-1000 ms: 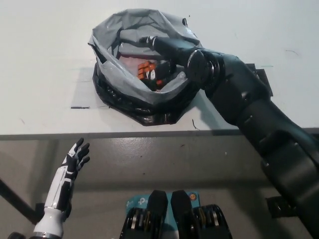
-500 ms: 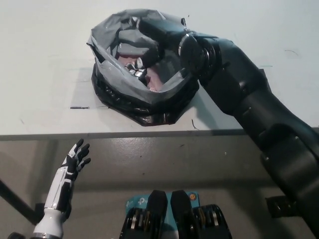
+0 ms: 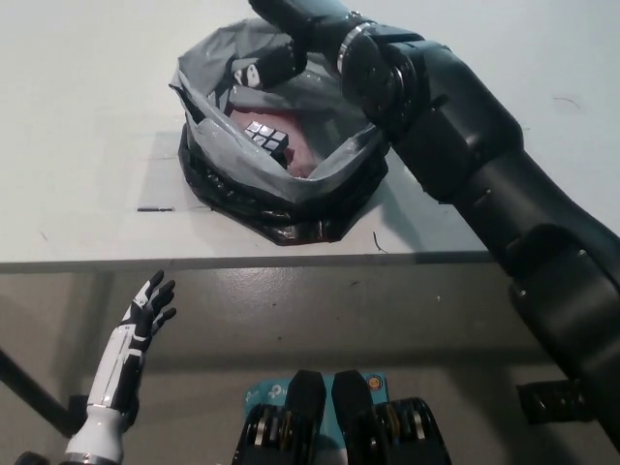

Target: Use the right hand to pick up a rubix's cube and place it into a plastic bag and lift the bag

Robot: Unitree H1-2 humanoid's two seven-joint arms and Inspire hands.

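Near the table's (image 3: 87,116) front edge, the bag (image 3: 276,208) sits with its grey lining rolled open, and the cube (image 3: 267,139) now lies loose inside it, white face up, resting against the reddish contents at the bottom. A second ago the right hand (image 3: 291,39) was down in the mouth of the bag with the cube in its grip, orange faces showing; half a second ago it was already rising. Now it has drawn back above the bag's far rim, released, holding nothing, with its fingers (image 3: 260,70) hanging over the lining. The cube is clear of the hand and stays where it was dropped.

So the placing step looks finished, and what remains is the lift. For that the right hand would need to catch the bag's rim or a fold of the plastic, which looks thin and slack.

The left hand (image 3: 145,315) rests below the table's front edge at lower left, fingers spread, idle.
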